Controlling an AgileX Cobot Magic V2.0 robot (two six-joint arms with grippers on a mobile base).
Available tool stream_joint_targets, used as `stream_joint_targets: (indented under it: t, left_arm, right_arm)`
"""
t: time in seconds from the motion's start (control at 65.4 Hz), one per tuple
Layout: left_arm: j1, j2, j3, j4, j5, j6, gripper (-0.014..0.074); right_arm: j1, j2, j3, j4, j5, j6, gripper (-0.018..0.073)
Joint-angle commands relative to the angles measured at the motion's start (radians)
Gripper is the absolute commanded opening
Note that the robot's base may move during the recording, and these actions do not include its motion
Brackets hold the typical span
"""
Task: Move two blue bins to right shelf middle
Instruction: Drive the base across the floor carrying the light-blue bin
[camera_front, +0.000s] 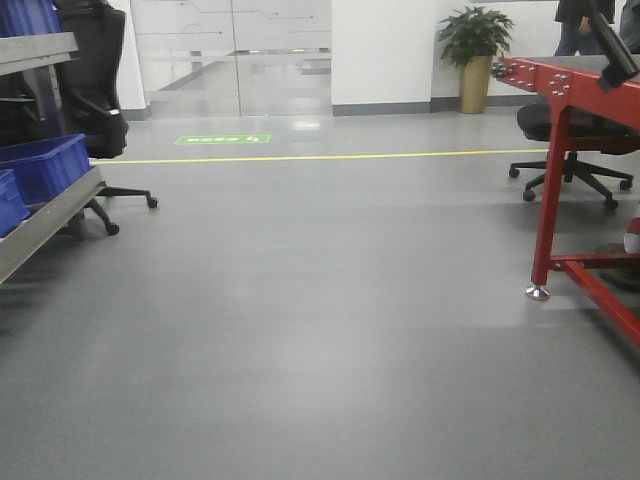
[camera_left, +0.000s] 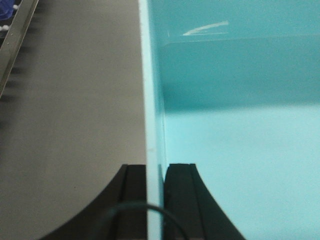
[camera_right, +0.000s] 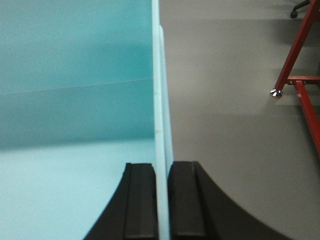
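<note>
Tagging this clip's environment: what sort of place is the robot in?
Probably an indoor lab or light-industrial workspace: grey floor with a yellow line, a metal rack holding royal-blue bins, a red steel-framed bench, a rolling office chair.

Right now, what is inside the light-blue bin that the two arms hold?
Both wrist views show only bare bottom and inner wall in the light-blue bin; nothing lies there. The rest of the bin is out of view, and the fingers cover a strip by each wall.
</note>
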Motion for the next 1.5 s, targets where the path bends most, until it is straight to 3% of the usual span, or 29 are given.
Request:
stream_joint_targets:
  t: [0.0,1.484]
  left_arm:
    - [-0.019,-0.007,-0.016,-0.038,-0.088,0.000,-0.0111]
    - [-0.019,-0.007,-0.016,-0.002,-0.088,0.000,-0.0111]
  right_arm:
    - [0.014,-0.009,-0.014,0.037,-0.151,0.000,-0.0162]
    - [0.014,-0.009,-0.014,0.037,-0.174,0.000,-0.0162]
